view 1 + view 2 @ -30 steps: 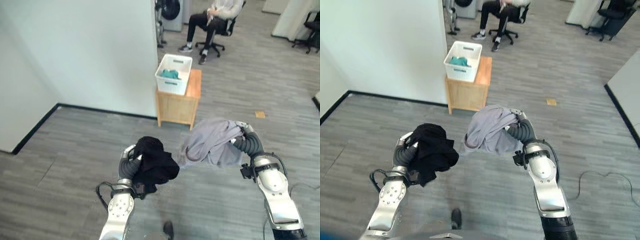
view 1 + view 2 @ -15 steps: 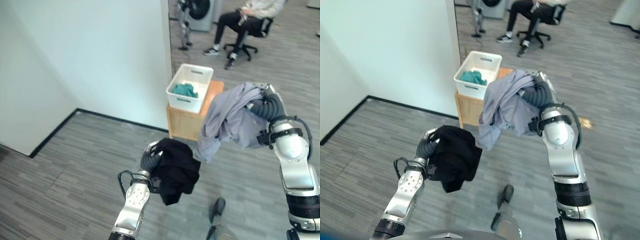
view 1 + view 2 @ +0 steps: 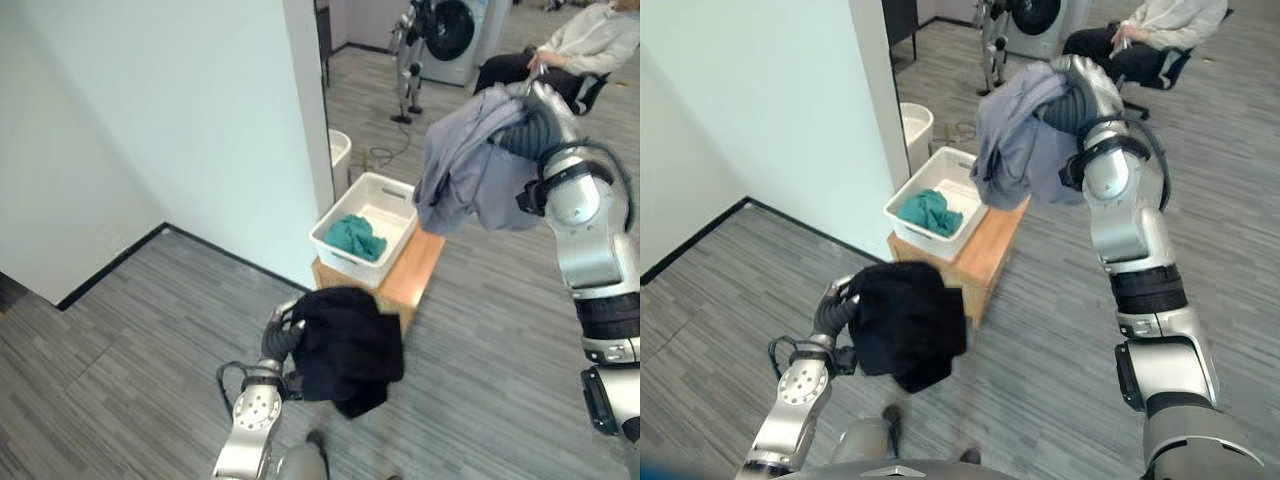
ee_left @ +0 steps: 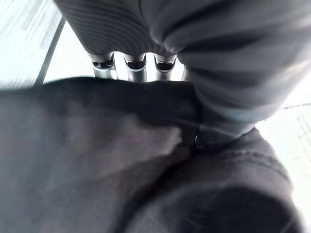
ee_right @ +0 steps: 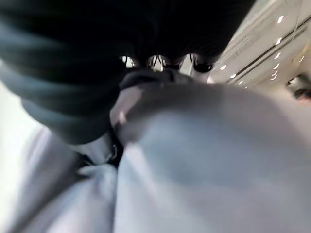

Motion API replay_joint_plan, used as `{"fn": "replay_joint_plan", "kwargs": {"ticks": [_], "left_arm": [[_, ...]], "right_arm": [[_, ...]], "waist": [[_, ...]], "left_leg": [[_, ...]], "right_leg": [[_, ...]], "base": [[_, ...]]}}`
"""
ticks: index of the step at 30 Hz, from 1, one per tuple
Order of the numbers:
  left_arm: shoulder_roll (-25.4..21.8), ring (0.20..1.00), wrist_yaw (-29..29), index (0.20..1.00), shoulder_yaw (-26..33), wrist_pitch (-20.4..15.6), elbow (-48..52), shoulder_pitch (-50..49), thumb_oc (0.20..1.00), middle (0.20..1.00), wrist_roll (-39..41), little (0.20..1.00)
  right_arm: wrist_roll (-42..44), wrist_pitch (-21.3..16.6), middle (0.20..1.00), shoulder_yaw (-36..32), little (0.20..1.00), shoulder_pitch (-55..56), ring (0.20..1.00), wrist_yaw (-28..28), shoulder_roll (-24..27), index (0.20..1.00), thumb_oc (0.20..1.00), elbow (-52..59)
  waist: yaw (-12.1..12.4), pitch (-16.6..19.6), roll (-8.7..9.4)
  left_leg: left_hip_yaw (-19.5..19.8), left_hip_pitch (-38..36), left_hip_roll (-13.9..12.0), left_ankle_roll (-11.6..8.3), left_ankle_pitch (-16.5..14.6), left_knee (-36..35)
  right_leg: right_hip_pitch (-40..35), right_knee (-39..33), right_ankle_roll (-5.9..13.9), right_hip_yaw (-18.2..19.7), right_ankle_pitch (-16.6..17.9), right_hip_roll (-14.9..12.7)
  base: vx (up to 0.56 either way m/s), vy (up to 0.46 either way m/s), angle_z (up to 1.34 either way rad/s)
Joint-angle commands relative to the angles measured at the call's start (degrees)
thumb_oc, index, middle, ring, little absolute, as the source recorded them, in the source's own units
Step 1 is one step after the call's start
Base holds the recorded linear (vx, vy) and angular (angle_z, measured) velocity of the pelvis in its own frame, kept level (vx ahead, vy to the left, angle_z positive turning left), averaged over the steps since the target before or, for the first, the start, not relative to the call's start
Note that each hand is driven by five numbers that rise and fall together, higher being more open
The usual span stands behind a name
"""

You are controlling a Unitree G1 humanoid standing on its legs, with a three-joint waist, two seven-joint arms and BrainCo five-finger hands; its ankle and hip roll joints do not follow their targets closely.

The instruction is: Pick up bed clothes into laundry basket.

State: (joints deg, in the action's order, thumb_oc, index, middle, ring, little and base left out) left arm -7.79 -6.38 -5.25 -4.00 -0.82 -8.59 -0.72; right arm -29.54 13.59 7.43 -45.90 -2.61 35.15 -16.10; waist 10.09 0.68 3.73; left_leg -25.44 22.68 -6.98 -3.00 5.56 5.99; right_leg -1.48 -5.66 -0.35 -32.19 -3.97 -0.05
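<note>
Right hand (image 3: 1072, 85) clutching a limp grey garment (image 3: 1015, 145) above the white laundry basket (image 3: 335, 245) on the wooden stand (image 3: 415, 275), left hand (image 3: 280, 335) gripping a bunched black garment (image 3: 345, 350) low before it; both look light, floppy, best grabbed mid-bunch

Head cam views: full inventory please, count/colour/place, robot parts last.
laundry basket: 1, white, on the wooden stand.
teal cloth: 1, inside the basket.
wooden stand: 1, light wood, beside the white wall's corner.
grey garment: 1, held high, above the basket's right edge.
black garment: 1, held low, in front of the stand.
small bin: 1, white, behind the wall corner.
washing machine: 1, far back.
person: 1, seated, on an office chair, top right.
left hand: shut on the black garment.
right hand: shut on the grey garment.
</note>
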Motion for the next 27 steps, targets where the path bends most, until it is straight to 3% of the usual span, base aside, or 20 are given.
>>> {"fn": "replay_joint_plan", "kwargs": {"ticks": [1, 2, 3, 4, 6, 7, 8, 9, 10, 12, 13, 14, 15, 16, 17, 18, 27], "left_arm": [[0.1, 0.2, -0.8, 0.2, -1.1, -3.1, 5.7, 2.1, 0.2, 0.2, 0.8, 0.2], [0.0, 0.2, -0.6, 0.2, -1.2, -2.9, 5.8, 1.4, 0.2, 0.2, 0.9, 0.2], [-0.5, 0.2, -0.4, 0.2, -1.5, -2.8, 6.0, 1.3, 0.2, 0.2, 1.1, 0.2], [-1.1, 0.2, -0.8, 0.2, -2.2, -2.5, 6.0, 1.7, 0.2, 0.2, 1.1, 0.2], [-1.1, 0.2, -0.8, 0.2, -2.2, -2.5, 6.0, 1.8, 0.2, 0.2, 1.1, 0.2], [-1.3, 0.2, -0.9, 0.2, -2.7, -2.4, 5.3, 3.6, 0.2, 0.2, 0.9, 0.2], [-1.3, 0.2, -1.0, 0.2, -2.8, -2.6, 5.1, 4.1, 0.2, 0.2, 0.9, 0.2], [-1.3, 0.2, -0.9, 0.2, -2.7, -2.8, 4.7, 4.8, 0.2, 0.2, 1.2, 0.2], [-1.4, 0.2, -0.9, 0.2, -2.8, -2.8, 4.6, 4.8, 0.2, 0.2, 1.3, 0.2], [-1.7, 0.2, -0.2, 0.2, -3.8, -2.9, 3.7, 4.6, 0.2, 0.2, 1.5, 0.2], [-1.9, 0.2, 0.3, 0.2, -4.6, -3.0, 2.8, 4.8, 0.2, 0.2, 1.7, 0.2], [-2.0, 0.2, 0.3, 0.2, -4.9, -3.0, 2.7, 4.7, 0.2, 0.2, 1.7, 0.2], [-1.8, 0.2, 0.5, 0.2, -4.9, -2.7, 2.5, 4.9, 0.2, 0.2, 1.9, 0.2], [-1.7, 0.2, 0.7, 0.2, -4.8, -2.4, 2.2, 4.8, 0.2, 0.2, 2.1, 0.2], [-1.8, 0.2, 0.6, 0.2, -4.5, -2.5, 2.3, 4.5, 0.2, 0.2, 2.4, 0.2], [-1.1, 0.2, 0.8, 0.2, -4.1, -2.4, 3.0, 3.2, 0.2, 0.2, 2.8, 0.2], [-0.4, 0.2, 0.2, 0.2, -3.8, -2.9, 4.4, -1.6, 0.2, 0.2, 3.4, 0.2]], "right_arm": [[-4.5, -0.1, 0.2, -0.6, 0.2, -4.1, 0.2, 6.3, 2.3, 0.2, 0.2, -2.2], [-4.8, -0.2, 0.2, -1.3, 0.2, -2.6, 0.2, 6.8, 1.1, 0.2, 0.2, -3.4], [-4.8, 0.1, 0.2, -2.1, 0.2, -1.0, 0.2, 7.3, 0.1, 0.2, 0.2, -3.9], [-4.8, 0.3, 0.2, -2.4, 0.2, -0.4, 0.2, 7.7, -0.2, 0.2, 0.2, -4.9], [-4.8, 0.3, 0.2, -2.4, 0.2, -0.5, 0.2, 7.7, -0.2, 0.2, 0.2, -4.9], [-4.0, 0.3, 0.2, -2.4, 0.2, -0.5, 0.2, 8.0, -0.9, 0.2, 0.2, -6.4], [-3.7, 0.3, 0.2, -2.6, 0.2, -0.5, 0.2, 7.8, -0.9, 0.2, 0.2, -5.7], [-3.4, 0.1, 0.2, -3.7, 0.2, 1.0, 0.2, 7.5, -1.5, 0.2, 0.2, -3.7], [-3.4, 0.2, 0.2, -4.0, 0.2, 1.3, 0.2, 7.4, -1.5, 0.2, 0.2, -3.5], [-3.0, 0.4, 0.2, -6.4, 0.2, 5.5, 0.2, 6.7, -0.9, 0.2, 0.2, -0.1], [-2.2, 1.1, 0.2, -9.1, 0.2, 9.6, 0.2, 5.8, -0.6, 0.2, 0.2, 5.3], [-2.3, 1.3, 0.2, -9.5, 0.2, 10.3, 0.2, 5.5, -0.6, 0.2, 0.2, 5.9], [-2.3, 1.9, 0.2, -10.4, 0.2, 11.8, 0.2, 5.5, -0.9, 0.2, 0.2, 7.4], [-2.4, 2.7, 0.2, -11.0, 0.2, 12.8, 0.2, 5.5, -1.4, 0.2, 0.2, 8.1], [-2.9, 2.9, 0.2, -10.9, 0.2, 12.4, 0.2, 5.2, -1.9, 0.2, 0.2, 8.4], [-3.8, 3.7, 0.2, -10.8, 0.2, 12.4, 0.2, 4.9, -2.1, 0.2, 0.2, 8.8], [-5.9, 5.8, 0.2, -6.9, 0.2, 7.5, 0.2, 2.9, -4.4, 0.2, 0.2, 5.1]], "waist": [[3.4, 5.5, -0.73], [3.5, 5.7, -0.41], [2.8, 5.6, -0.22], [1.9, 5.0, -0.68], [2.1, 5.4, -0.6], [1.8, 5.1, -0.81], [1.7, 4.9, -0.72], [1.3, 4.7, 0.04], [1.3, 4.9, 0.07], [-0.3, 4.6, 1.18], [-2.1, 4.3, 2.17], [-2.2, 4.4, 2.29], [-2.6, 4.4, 2.75], [-2.6, 4.7, 3.26], [-2.2, 4.7, 3.68], [-2.1, 5.1, 4.25], [-2.0, 6.6, 2.87]], "left_leg": [[0.4, -13.2, 1.1, 2.81, 2.1, -10.4], [1.7, -15.1, 1.7, 3.33, 1.9, -11.0], [1.7, -16.6, 0.9, 3.27, 1.6, -11.0], [4.2, -17.9, 0.3, 3.65, 1.3, -11.0], [4.0, -17.3, 0.2, 3.75, 1.5, -11.0], [5.3, -17.5, -0.8, 3.73, 1.0, -11.0], [5.8, -17.5, -1.1, 3.59, 1.0, -11.0], [7.0, -17.1, -1.6, 2.82, 0.5, -11.0], [7.1, -17.0, -1.7, 2.75, 0.4, -11.0], [10.3, -16.8, -0.7, 1.79, -0.3, -11.0], [13.7, -16.8, -0.1, 1.09, -1.3, -11.0], [14.0, -16.9, -0.1, 1.11, -1.4, -11.0], [15.5, -16.9, 0.0, 0.95, -1.8, -11.0], [16.1, -17.3, -0.1, 0.86, -2.2, -11.0], [16.0, -17.9, -0.4, 0.73, -2.3, -11.0], [16.5, -18.2, 0.0, 0.27, -2.6, -11.0], [18.3, -19.6, -0.7, -1.55, -2.8, -11.0]], "right_leg": [[-6.0, 0.7, 4.94, 0.9, 1.7, -6.0], [-7.8, 2.3, 5.75, -0.1, 2.0, -5.7], [-7.1, 9.6, 7.21, -0.9, 1.1, -6.6], [-1.5, 23.0, 9.32, 1.5, 2.5, -10.4], [-0.6, 23.7, 9.19, 1.7, 2.4, -10.6], [8.0, 30.9, 8.83, 7.6, 2.5, -10.6], [9.5, 29.5, 8.46, 9.1, 2.0, -10.3], [11.4, 23.4, 7.83, 12.4, 1.4, -9.6], [11.2, 22.8, 7.83, 12.2, 1.6, -9.3], [11.9, 14.0, 7.84, 18.5, 4.0, -7.7], [11.9, 6.4, 8.26, 25.5, 7.0, -7.3], [11.2, 5.2, 8.33, 25.2, 7.5, -7.3], [10.9, 3.9, 8.62, 27.4, 8.2, -7.1], [10.2, 2.6, 8.89, 27.1, 9.0, -7.5], [8.4, 0.9, 9.15, 24.3, 9.8, -8.9], [7.4, 0.7, 8.41, 23.5, 10.2, -8.8], [3.1, 0.7, 6.69, 19.0, 8.0, -8.5]], "base": [[0.44, 0.053, 0.39], [0.4, 0.086, 0.18], [0.36, 0.073, 0.01], [0.21, 0.047, 0.1], [0.06, 0.005, 0.77], [0.04, -0.042, 0.87], [0.1, -0.161, 0.94], [0.09, -0.148, 0.65], [0.12, -0.188, 0.8], [0.18, -0.198, 1.0], [0.2, -0.2, 1.29], [0.16, -0.232, 1.35], [0.09, -0.138, 1.49], [0.11, -0.202, 1.36], [0.13, -0.174, 0.88], [0.12, -0.127, 0.24], [0.06, -0.07, 0.09]]}}
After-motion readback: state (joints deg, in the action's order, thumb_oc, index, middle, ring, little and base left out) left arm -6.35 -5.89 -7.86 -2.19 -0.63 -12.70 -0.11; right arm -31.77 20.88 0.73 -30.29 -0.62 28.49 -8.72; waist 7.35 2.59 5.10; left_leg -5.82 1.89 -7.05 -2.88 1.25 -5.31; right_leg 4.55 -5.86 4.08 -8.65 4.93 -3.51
